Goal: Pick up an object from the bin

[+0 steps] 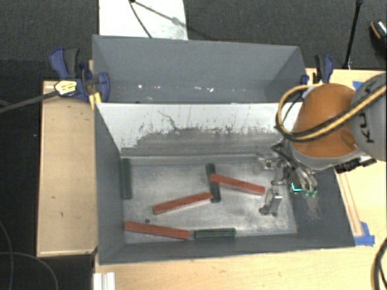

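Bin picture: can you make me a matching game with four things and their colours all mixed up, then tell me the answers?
Things:
1. stick along the left wall
2. stick lying farthest right
3. bin
4. round cover on the arm

Colours:
A. orange
B. grey
C. dark green
D. red

Pairs: 1-C, 2-D, 3-B, 4-A.
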Robot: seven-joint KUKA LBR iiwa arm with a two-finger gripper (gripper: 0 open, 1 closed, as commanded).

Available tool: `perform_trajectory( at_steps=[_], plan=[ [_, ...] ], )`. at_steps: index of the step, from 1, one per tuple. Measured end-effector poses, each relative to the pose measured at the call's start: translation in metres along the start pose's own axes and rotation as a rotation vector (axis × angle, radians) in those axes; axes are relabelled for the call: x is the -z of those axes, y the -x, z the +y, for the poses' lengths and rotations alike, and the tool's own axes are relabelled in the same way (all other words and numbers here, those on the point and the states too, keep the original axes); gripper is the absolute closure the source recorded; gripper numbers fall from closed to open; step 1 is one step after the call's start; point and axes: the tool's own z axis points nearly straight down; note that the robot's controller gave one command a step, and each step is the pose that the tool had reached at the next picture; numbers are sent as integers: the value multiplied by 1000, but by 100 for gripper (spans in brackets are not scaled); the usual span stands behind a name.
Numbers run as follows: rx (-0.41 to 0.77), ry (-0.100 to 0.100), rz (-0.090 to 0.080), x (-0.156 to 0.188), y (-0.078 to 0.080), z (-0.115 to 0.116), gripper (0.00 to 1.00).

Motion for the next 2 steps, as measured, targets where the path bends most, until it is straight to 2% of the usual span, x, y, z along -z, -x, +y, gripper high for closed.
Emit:
perform_trajectory(
  at_steps=[1,2],
  plan=[
    [117,0,-2,-67,27,1,0],
    [119,-1,-5,-64,28,0,100]
  ],
)
